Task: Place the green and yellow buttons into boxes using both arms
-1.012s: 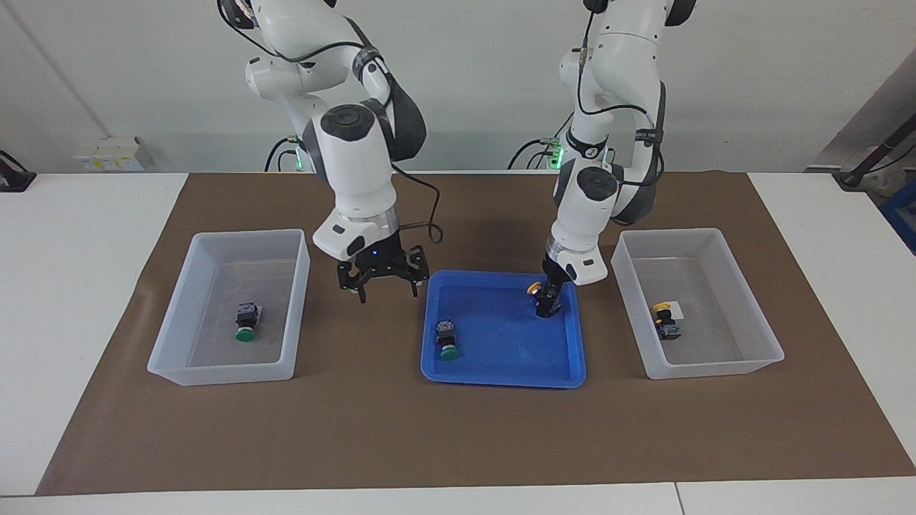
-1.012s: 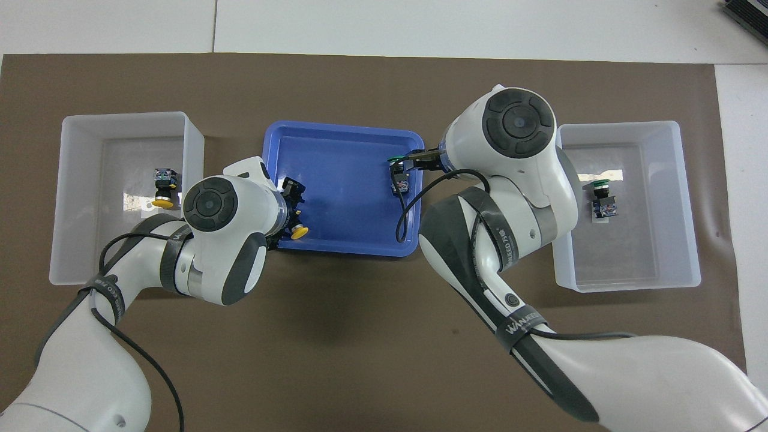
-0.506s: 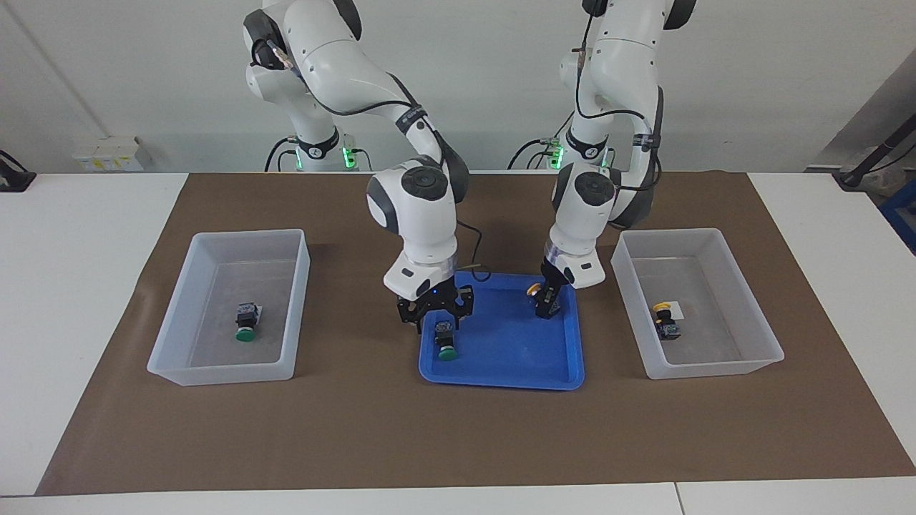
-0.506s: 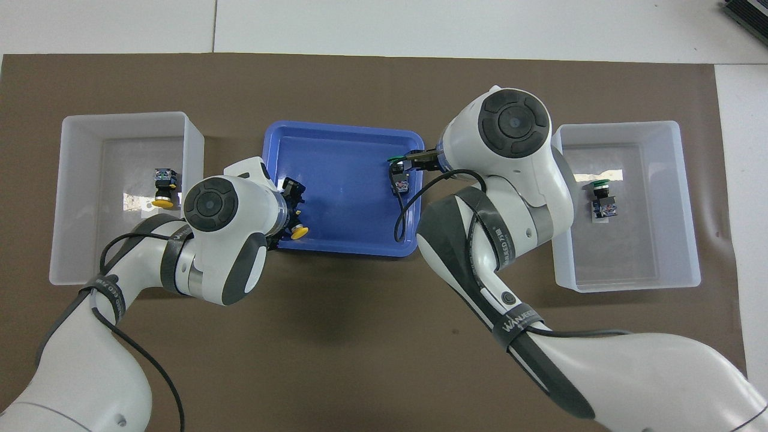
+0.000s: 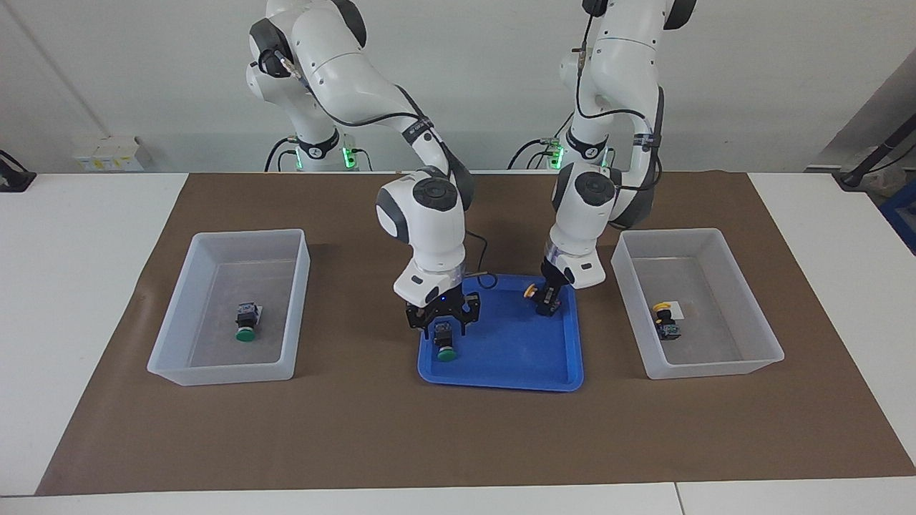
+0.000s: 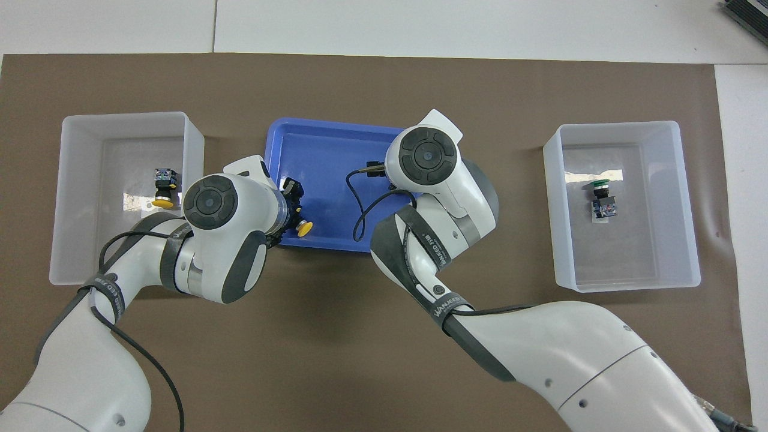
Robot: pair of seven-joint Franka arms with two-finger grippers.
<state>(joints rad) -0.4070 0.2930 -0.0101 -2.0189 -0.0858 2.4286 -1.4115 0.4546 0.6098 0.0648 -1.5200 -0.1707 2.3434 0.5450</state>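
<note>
Where the blue tray (image 5: pixel 501 357) sits mid-table on the brown mat (image 5: pixel 458 443), you have both grippers down inside it.

The left gripper (image 5: pixel 547 304) is clenched on a yellow button (image 5: pixel 533 290) at the tray's corner nearest the robots, toward the left arm's end. The round yellow cap sticks out sideways from the black body pinched between the fingers; in the overhead view the cap (image 6: pixel 305 227) shows just past the wrist.

The right gripper (image 5: pixel 444 325) stands over a green button (image 5: pixel 446 342) in the tray, toward the right arm's end. That button lies on its side: bluish-grey base toward the robots, black body, round green cap pointing away from them. The fingers straddle the base end; you cannot tell from here whether they have gripped it or only bracket it, and the overhead view hides it under the wrist.

Two buttons lie already binned. The box (image 5: pixel 179 336) at the right arm's end holds a green-capped one (image 5: pixel 246 323), lying on its side by a small white label. The box (image 5: pixel 744 357) at the left arm's end holds a yellow-capped one (image 5: pixel 666 320), also on its side.
</note>
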